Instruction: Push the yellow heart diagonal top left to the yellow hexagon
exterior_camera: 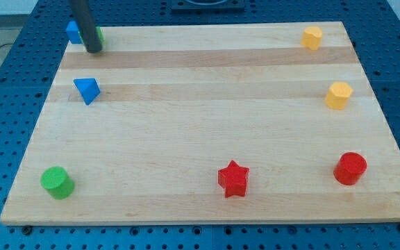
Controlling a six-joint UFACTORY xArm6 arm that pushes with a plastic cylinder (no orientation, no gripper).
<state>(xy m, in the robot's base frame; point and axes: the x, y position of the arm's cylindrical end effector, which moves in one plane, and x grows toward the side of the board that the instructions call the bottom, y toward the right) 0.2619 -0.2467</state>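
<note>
My tip (94,50) is at the far left corner of the wooden worktop (200,125). It is the bottom end of a dark rod that comes down from the top of the view. There are no jaws here, only the rod, so nothing is being pinched or held. Right by my tip are two blocks. A blue block (73,32) sits just to the left of the rod, and a green block (98,33) peeks out just to the right of it. The rod hides part of both, so I cannot tell their shapes or if the tip touches them. A bit nearer, still on the left side, is a blue triangle (87,90). In the near left corner stands a green cylinder (57,182). Near the front, a little right of the middle, is a red star (233,178). In the near right corner stands a red cylinder (350,168). The two yellow blocks are far away from my tip, over on the right side. One yellow block (312,37) is in the far right corner. It looks like the heart, but it is too small to be sure. The other yellow block (338,95) is just nearer than it, by the right edge, and looks like the hexagon. The two are apart, not touching.
</note>
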